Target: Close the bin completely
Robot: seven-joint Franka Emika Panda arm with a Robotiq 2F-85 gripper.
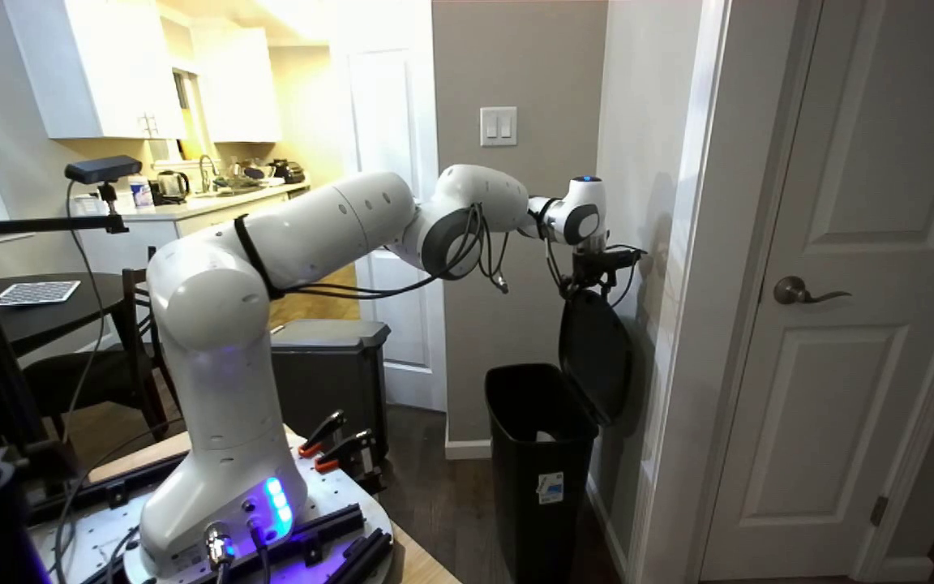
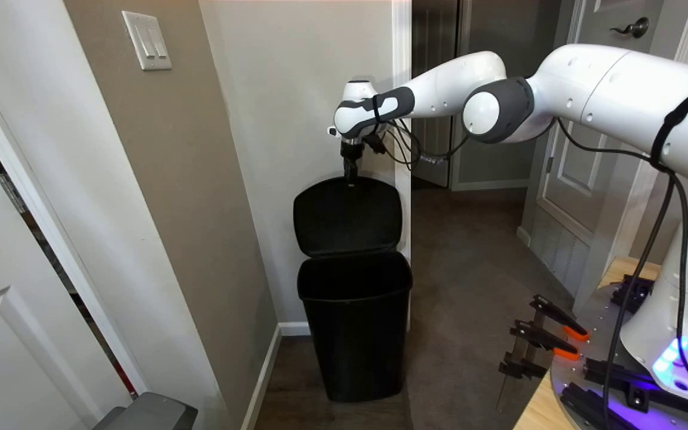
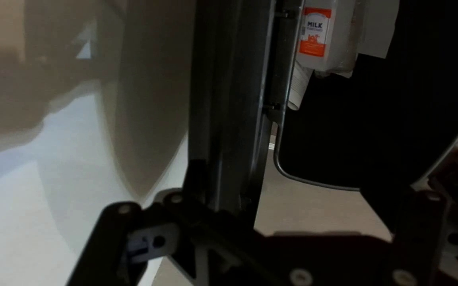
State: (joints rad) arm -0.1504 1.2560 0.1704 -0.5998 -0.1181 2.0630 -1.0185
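The black bin stands upright by the wall, its body in both exterior views (image 1: 544, 503) (image 2: 356, 346). Its hinged lid (image 1: 595, 357) is up, tilted back toward the wall; it also shows face-on in an exterior view (image 2: 347, 221). In the wrist view the lid (image 3: 231, 99) appears nearly edge-on, left of the bin's open rim (image 3: 320, 184). My gripper (image 1: 589, 285) points down at the lid's top edge (image 2: 350, 176). In the wrist view its fingers (image 3: 288, 186) are spread wide, the left one overlapping the lid. Whether it touches is unclear.
A milk container (image 3: 315, 31) and papers lie inside the bin. A pale wall (image 2: 302, 107) stands close behind the lid. A grey container (image 1: 329, 337) and clamps (image 1: 345, 450) are near the robot's base. A white door (image 1: 840, 324) is at the right.
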